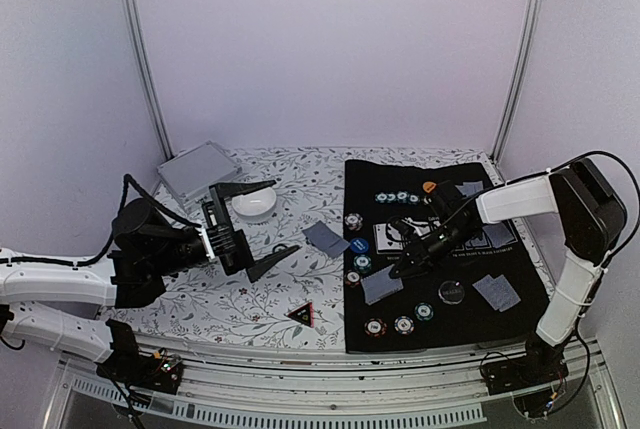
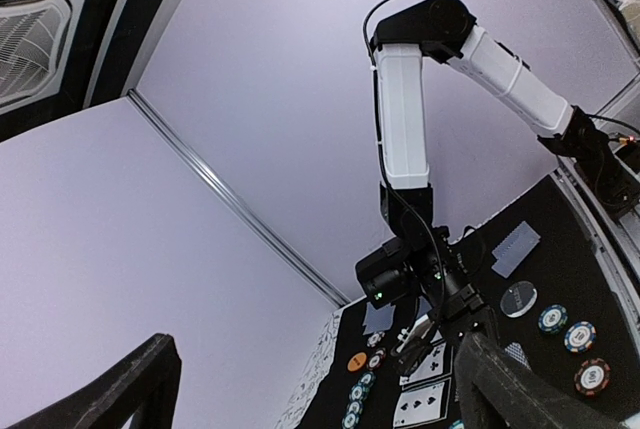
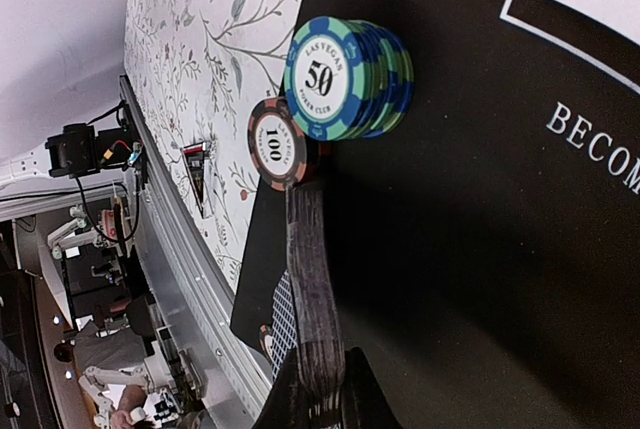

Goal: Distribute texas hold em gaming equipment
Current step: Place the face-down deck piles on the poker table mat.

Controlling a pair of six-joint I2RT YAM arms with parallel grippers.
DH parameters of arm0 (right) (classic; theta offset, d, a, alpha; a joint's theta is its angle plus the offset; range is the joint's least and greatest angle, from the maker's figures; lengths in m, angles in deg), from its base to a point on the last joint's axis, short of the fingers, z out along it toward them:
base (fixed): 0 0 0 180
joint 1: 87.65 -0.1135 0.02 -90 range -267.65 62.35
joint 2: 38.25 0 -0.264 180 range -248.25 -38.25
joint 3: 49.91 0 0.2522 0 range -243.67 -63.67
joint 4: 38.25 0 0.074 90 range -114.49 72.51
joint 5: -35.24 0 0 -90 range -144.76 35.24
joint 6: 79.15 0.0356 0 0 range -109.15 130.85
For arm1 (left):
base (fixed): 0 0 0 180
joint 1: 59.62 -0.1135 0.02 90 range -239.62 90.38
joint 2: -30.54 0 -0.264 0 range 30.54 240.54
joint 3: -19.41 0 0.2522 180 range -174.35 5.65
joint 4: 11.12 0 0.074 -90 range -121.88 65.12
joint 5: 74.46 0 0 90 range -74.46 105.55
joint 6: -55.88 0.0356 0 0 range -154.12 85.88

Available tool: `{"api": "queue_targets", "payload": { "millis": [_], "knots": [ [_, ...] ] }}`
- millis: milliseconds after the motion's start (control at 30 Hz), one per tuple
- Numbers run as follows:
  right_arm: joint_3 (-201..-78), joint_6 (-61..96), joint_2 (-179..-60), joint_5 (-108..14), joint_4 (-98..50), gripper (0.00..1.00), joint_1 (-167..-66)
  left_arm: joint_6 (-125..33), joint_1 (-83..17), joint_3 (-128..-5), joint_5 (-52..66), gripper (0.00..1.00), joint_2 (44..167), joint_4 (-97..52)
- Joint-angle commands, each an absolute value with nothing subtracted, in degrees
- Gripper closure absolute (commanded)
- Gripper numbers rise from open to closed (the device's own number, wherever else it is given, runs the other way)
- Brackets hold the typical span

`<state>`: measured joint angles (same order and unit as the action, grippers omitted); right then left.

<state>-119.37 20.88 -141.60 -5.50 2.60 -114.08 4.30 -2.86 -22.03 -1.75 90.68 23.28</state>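
The top view looks down from high behind onto the whole tabletop. The left wrist view, far off, tilts up toward the right arm and black mat. The right wrist view hugs that mat, its poker chips shared by all three.

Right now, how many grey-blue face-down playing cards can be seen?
At least 7 grey-blue cards. Two lie on the floral tablecloth, at least five on the black mat: near left, two near right, at the far edge, and in the middle row at right. The white right arm may hide more.
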Motion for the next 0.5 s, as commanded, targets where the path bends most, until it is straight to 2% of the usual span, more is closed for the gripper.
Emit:
{"api": "queue_targets", "payload": {
  "millis": [0,233,367,467],
  "knots": [
    [-119.7,19.29,-142.15,-6.22,2.66,0.97,-113.56,4.73,-2.21,-22.93,-1.59,0.02,90.98,22.78],
    [-119.3,18.68,-142.43,-6.01,3.36,0.97,-113.29,4.91,-2.17,-23.0,-1.63,0.02,91.15,22.68],
    [-119.76,18.7,-143.01,-9.99,4.19,0.97,-113.1,4.98,-2.17,-23.05,-1.69,0.02,91.2,22.42],
    [-120.64,19.28,-143.77,-13.51,4.71,0.91,-113.06,4.99,-2.15,-23.09,-1.61,0.02,91.5,22.23]
  ]
}}
